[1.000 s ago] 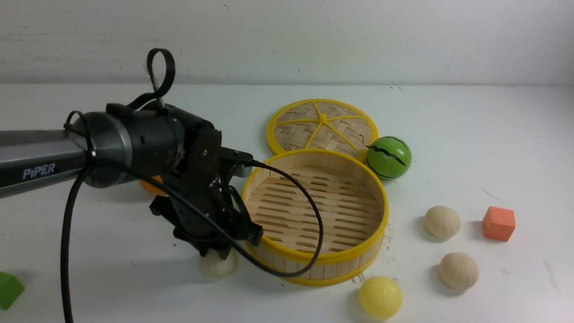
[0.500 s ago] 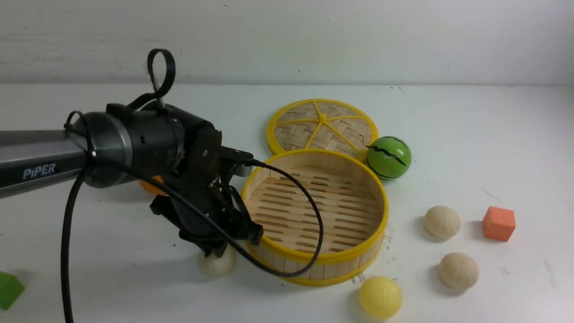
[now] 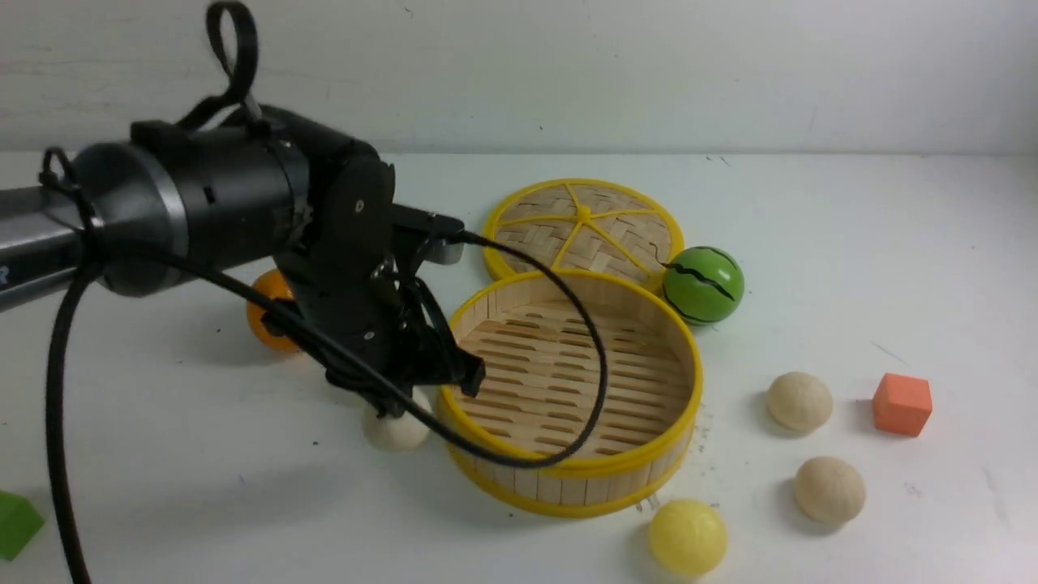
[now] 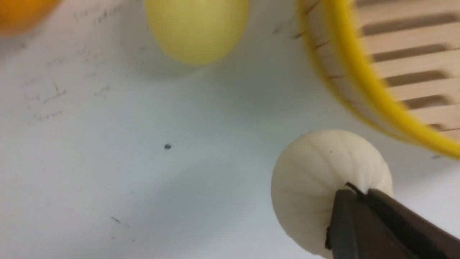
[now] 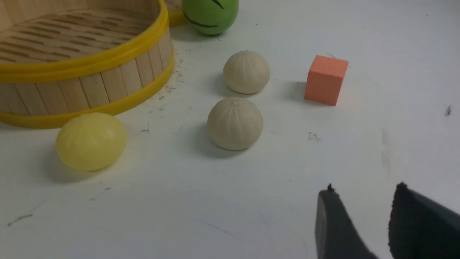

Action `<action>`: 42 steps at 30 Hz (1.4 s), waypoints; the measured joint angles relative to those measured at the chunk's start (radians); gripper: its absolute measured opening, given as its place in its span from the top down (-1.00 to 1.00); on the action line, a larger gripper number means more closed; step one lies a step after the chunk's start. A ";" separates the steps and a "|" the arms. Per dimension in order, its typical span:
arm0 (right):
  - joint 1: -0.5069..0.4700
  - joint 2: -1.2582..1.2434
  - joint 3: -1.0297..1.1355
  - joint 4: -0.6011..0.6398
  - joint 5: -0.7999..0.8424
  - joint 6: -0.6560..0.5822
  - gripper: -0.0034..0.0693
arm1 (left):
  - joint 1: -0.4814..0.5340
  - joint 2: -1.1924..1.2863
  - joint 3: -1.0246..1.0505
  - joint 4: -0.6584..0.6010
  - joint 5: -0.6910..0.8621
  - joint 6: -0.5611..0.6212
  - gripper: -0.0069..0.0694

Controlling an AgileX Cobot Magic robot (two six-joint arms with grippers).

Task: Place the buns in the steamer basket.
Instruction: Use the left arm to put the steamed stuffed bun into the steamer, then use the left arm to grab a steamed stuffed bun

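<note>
White table (image 3: 811, 235) | left end effector (image 3: 392, 404) pinching cream bun (image 3: 397, 432) beside steamer basket (image 3: 568, 489) | orange (image 3: 266, 318) near | right end effector (image 5: 364, 190) spread

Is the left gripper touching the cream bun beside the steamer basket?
Touching. The left wrist view shows the left gripper shut, its tips pinching the cream bun.

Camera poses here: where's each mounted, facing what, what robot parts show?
Front: between the arms, facing forward over the table; left arm beside the steamer basket; right arm unseen.
Left wrist: on the left arm, looking down past the left gripper, shut on a cream bun beside the basket.
Right wrist: on the right arm, low, facing the orange cube; open right gripper at the edge.
Shared: all three show the basket; front and right wrist share the cube.
</note>
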 joint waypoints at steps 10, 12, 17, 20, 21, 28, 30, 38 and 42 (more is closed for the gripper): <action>0.000 0.000 0.000 0.000 0.000 0.000 0.25 | -0.092 0.083 -0.161 -0.015 -0.020 0.047 0.85; 0.000 0.000 0.000 0.000 0.000 0.000 0.25 | -0.092 0.138 -0.175 -0.008 -0.021 0.065 0.85; 0.000 0.000 0.000 0.000 0.000 0.000 0.25 | -0.092 0.253 -0.218 -0.007 -0.045 0.079 0.84; 0.000 0.000 0.000 0.000 0.000 0.000 0.25 | -0.092 0.296 -0.235 -0.006 -0.050 0.092 0.75; 0.000 0.000 0.000 0.000 0.000 0.000 0.25 | -0.092 0.310 -0.238 -0.005 -0.050 0.100 0.68; 0.000 0.000 0.000 0.000 0.000 0.000 0.25 | -0.092 0.306 -0.269 -0.002 -0.039 0.101 0.05; 0.000 0.000 0.000 0.000 0.000 0.000 0.25 | -0.092 0.286 -0.289 0.008 -0.013 0.100 -0.11; 0.000 0.000 0.000 0.000 0.000 0.000 0.25 | 0.030 0.204 -0.327 0.010 0.100 0.085 -0.14; 0.000 0.000 0.000 0.000 0.000 0.000 0.25 | 0.137 0.274 -0.327 -0.041 0.105 0.121 0.12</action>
